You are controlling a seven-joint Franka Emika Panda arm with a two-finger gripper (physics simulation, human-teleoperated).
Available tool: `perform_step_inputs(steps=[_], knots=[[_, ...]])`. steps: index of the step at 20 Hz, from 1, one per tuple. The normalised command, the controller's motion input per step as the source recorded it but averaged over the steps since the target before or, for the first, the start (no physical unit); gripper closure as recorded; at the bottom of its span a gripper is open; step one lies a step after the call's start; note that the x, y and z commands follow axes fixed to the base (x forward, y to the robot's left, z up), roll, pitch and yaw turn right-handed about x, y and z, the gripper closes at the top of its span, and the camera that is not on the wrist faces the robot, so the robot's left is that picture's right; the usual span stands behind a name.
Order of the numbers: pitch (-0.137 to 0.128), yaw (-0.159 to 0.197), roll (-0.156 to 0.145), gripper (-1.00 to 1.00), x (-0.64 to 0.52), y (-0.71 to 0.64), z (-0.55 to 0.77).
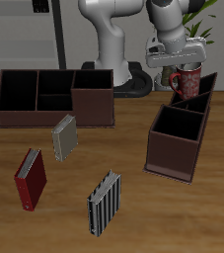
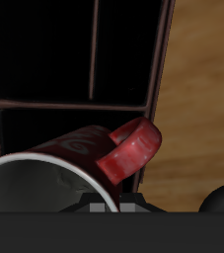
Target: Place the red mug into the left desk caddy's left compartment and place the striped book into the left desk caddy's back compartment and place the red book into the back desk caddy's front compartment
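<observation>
My gripper (image 1: 180,65) is shut on the rim of the red mug (image 1: 186,79) and holds it in the air above the far end of the left desk caddy (image 1: 173,153). Close up in the wrist view, the red mug (image 2: 64,158) shows its white inside and its handle (image 2: 129,153), with the left desk caddy's dark compartments (image 2: 158,59) beneath it. The striped book (image 1: 104,203) stands near the table's front edge. Beside it, towards the table's side edge, is the red book (image 1: 30,179). The back desk caddy (image 1: 92,107) sits wide and long at the rear.
A plain grey book (image 1: 64,136) stands just in front of the back desk caddy. The robot's base (image 1: 113,49) rises behind the caddies. A potted plant (image 1: 204,25) is at the back.
</observation>
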Motion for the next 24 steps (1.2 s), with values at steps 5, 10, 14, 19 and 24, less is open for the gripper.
perform_step_inputs(steps=[5, 10, 14, 19, 24], knots=[[0.028, -0.001, -0.004, 1.0, -0.06, 0.07, -0.15], [0.006, 0.021, 0.044, 1.0, -0.27, 0.2, -0.14], [0.027, 0.037, 0.024, 1.0, -0.07, 0.17, -0.2], [-0.016, 0.08, 0.039, 1.0, -0.09, 0.2, -0.17], [0.036, 0.012, 0.058, -1.0, 0.04, 0.03, -0.02]])
